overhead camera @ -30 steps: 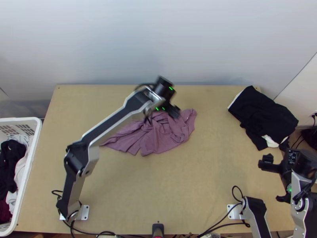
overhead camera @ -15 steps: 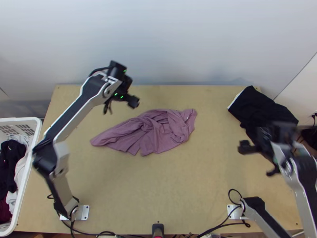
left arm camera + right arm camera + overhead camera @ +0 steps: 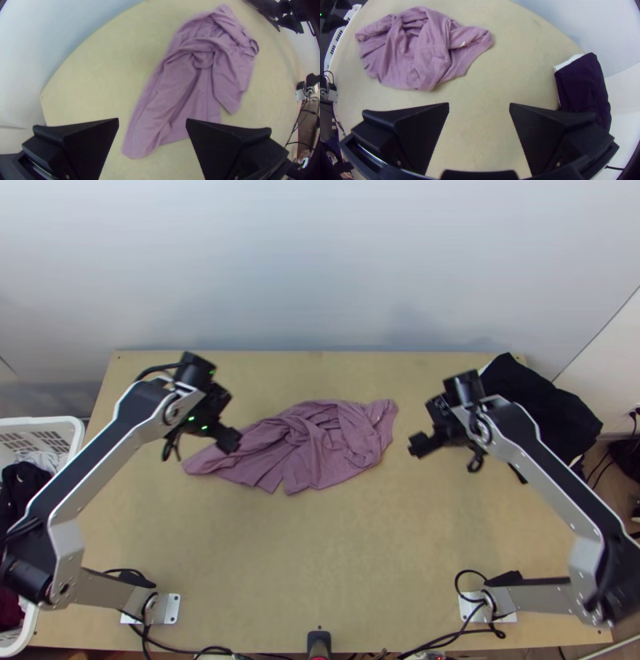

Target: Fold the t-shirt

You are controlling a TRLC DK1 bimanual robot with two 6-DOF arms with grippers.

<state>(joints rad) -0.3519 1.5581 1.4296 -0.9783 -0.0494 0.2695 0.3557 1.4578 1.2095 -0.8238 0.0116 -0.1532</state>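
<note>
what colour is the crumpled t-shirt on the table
The t-shirt is a dusty mauve-pink, seen best in the left wrist view.

No text, brand, number or sign can be read — whatever print there may be is too small to make out. Small pale marks show on the black wrist housing (image 3: 440, 409) of the right arm in the top view, but they cannot be read. In the right wrist view, a small white mark (image 3: 463, 43) sits on the mauve t-shirt (image 3: 431, 63) — whether it is a label cannot be told, and no lettering can be made out on it.
</note>
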